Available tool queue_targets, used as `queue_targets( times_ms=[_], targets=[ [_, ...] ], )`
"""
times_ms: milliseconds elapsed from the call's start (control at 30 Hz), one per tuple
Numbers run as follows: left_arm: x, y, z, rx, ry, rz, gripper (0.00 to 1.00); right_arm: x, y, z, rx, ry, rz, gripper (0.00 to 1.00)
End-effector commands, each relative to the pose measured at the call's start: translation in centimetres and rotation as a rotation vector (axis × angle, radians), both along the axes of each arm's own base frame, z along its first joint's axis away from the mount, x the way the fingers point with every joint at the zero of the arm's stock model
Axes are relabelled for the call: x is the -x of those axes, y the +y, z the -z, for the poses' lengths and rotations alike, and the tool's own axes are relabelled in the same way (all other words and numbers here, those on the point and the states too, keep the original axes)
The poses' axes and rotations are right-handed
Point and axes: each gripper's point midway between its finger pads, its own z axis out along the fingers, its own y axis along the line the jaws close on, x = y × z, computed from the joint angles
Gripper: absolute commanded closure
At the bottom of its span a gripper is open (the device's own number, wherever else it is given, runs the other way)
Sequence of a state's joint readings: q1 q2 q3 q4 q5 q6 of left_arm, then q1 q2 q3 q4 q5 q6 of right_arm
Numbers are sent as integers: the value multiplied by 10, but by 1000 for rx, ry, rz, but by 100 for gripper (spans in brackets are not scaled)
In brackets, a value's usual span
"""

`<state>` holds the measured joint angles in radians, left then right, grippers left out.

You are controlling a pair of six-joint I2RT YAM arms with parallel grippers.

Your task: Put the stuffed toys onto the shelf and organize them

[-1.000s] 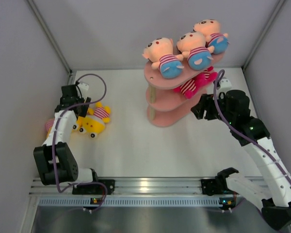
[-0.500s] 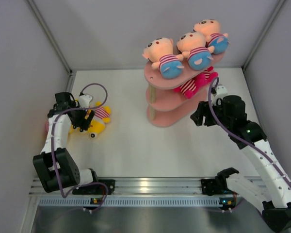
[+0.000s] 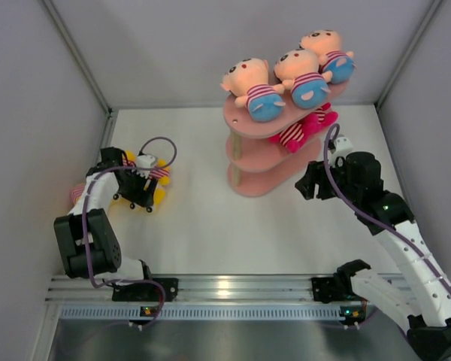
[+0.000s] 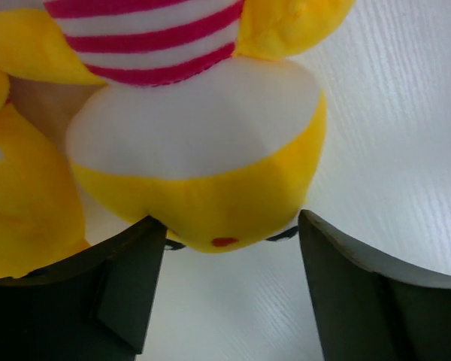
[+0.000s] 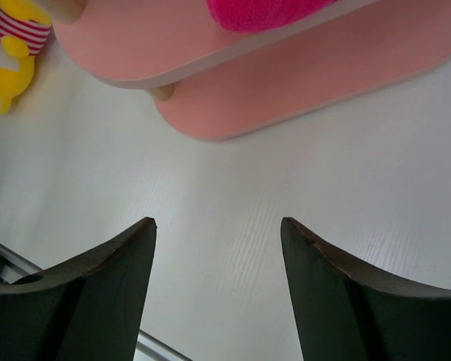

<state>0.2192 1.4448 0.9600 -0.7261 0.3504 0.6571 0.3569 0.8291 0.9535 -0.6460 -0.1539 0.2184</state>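
Left wrist view shows the yellow toy lying on the table, head towards you and poking into the gap of your left gripper. Its fingers are spread wide to either side and grip nothing. You are at the pick for this toy, well apart from the shelf. Three peach-faced toys already sit on the top board, and a magenta one on the middle. The next move calls for pushing in deeper so both fingers straddle the plush body, then closing and lifting. Your right gripper hangs open and empty just beside the shelf's middle board.
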Motion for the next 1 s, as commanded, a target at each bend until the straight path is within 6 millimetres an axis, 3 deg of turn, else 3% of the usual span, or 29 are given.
queue_targets(
  times_ms=[0, 33, 133, 167, 333, 400, 433, 500, 533, 567, 600, 667, 700, 767, 800, 967],
  targets=[
    [-20, -2, -4, -11, -81, 14, 27, 5, 0, -1, -16, -7, -8, 32],
    [-19, -8, -1, -13, -79, 37, 46, 6, -1, -2, -17, -11, -8, 32],
    [-18, -21, -5, 10, -97, 83, 81, 11, 0, -2, -24, -10, -17, 32],
    [-16, -26, -10, 29, -119, 100, 100, 12, 1, -2, -28, -10, -23, 32],
    [-10, -44, -38, 69, -237, 185, 100, 25, 18, -10, -81, -23, -129, 32],
    [-1, -57, -64, 99, -333, 267, 100, 32, 30, -17, -111, -39, -197, 33],
    [17, -65, -67, 129, -308, 316, 100, 41, 42, -21, -133, -41, -265, 33],
    [35, -80, -96, 136, -415, 450, 100, 46, 57, -34, -159, -76, -316, 33],
    [49, -85, -98, 142, -402, 474, 100, 54, 72, -37, -154, -83, -366, 33],
    [57, -90, -111, 109, -460, 526, 100, 55, 83, -52, -171, -122, -394, 32],
    [64, -91, -113, 89, -465, 534, 100, 62, 104, -50, -166, -104, -436, 32],
    [82, -101, -119, 76, -500, 582, 100, 62, 128, -71, -202, -141, -469, 31],
    [90, -104, -117, 81, -500, 603, 100, 61, 148, -64, -201, -100, -489, 31],
    [108, -107, -119, 82, -506, 631, 100, 53, 167, -82, -243, -129, -492, 31],
    [113, -108, -121, 80, -514, 642, 100, 48, 179, -76, -237, -107, -476, 31],
    [151, -115, -130, 99, -524, 702, 100, 50, 228, -97, -293, -137, -526, 23]
  ],
)
